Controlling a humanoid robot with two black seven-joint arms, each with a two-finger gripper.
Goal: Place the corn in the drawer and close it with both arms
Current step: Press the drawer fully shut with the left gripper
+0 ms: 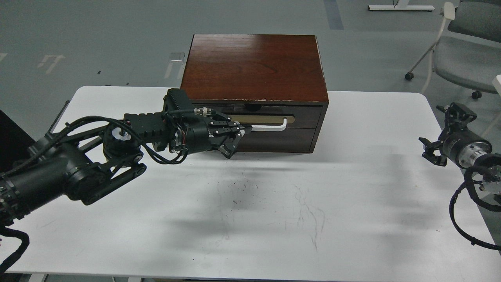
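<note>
The drawer (274,131) is seen pushed flush into the box (254,66); only a thin dark gap is left under the chipped top edge. No pale interior is exposed. The corn cannot be seen anywhere; whether it lies inside the drawer cannot be told.

The left gripper (234,137) is held against the left part of the drawer front, at the left end of the white handle (270,126). Its fingers (229,145) are closed together; nothing is grasped between them. Contact with the front looks likely but cannot be confirmed from this angle. The left arm (78,172) is stretched in from the left edge, low over the counter (250,219), with cables looped around the wrist.

The right gripper (442,133) is parked at the right edge of the counter, well apart from the box. Its fingers (428,150) are splayed wide and nothing is held. The right arm (475,156) is seen only partly, with a silver wrist ring and a black cable hanging down past the counter edge.

The box sits at the far middle of the counter. Scuff marks are visible on the counter in front of it. A chair (465,51) stands on the floor at the far right.
</note>
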